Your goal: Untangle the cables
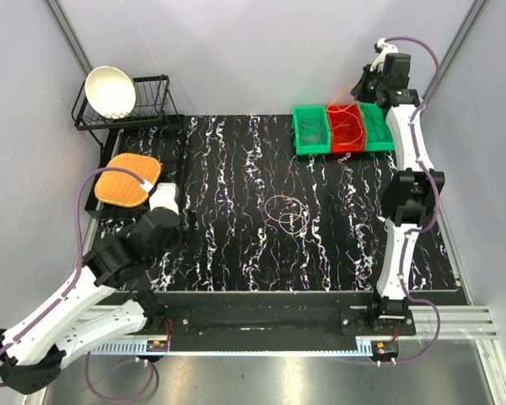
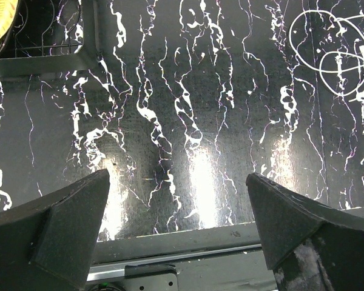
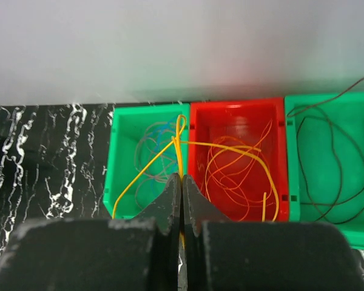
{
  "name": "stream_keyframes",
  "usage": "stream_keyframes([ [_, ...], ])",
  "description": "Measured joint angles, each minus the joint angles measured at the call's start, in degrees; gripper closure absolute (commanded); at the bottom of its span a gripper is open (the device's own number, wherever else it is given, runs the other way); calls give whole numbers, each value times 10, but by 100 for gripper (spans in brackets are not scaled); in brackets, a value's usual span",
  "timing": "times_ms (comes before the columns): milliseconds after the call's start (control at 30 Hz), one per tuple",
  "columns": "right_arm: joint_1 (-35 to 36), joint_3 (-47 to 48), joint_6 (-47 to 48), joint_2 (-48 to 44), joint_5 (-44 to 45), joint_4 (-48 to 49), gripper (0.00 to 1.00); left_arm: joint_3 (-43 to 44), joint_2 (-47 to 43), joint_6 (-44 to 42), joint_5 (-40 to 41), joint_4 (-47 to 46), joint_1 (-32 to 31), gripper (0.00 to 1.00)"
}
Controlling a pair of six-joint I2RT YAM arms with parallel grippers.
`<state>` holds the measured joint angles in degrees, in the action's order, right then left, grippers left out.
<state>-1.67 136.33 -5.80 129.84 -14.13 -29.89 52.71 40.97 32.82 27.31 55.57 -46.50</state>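
1. Found the right gripper (image 3: 181,182) pinched shut on a yellow cable (image 3: 179,130), up over the row of bins at the far right of the table (image 1: 236,253).
2. Saw that yellow loop draped across both the left green bin (image 3: 112,157) and the red bin (image 3: 236,104), mixed in with orange cables (image 3: 224,176) on one side and bluish cables (image 3: 158,130) on the other. Looked likely to drag neighbours out on any straight lift.
3. Noticed a very thin pinch, right at the fingertips. Could have slipped free on a snag and ended up half in, half out.
4. Spotted a dark cable (image 3: 346,145) in the right green bin (image 3: 327,100), one end trailing over the back rim. Easy to hook with a wide swing.
5. Caught the left gripper (image 2: 177,182) hanging wide open and empty, low over bare table on the left. Too far off to pin anything down.
6. Clocked some pale loops (image 1: 288,213) overlapped mid-table, well apart from both grippers. Risked a fresh tangle with anything dropped on top.
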Motion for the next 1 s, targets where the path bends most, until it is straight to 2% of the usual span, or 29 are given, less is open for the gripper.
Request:
stream_keyframes([
  [400,0,25,-56,74,63,7,100,0,0,0,1,0,0,1],
  [600,-1,47,-60,101,118,30,100,0,0,0,2,0,0,1],
  [1000,-3,49,-82,166,161,42,100,-1,8,0,2,0,0,1],
])
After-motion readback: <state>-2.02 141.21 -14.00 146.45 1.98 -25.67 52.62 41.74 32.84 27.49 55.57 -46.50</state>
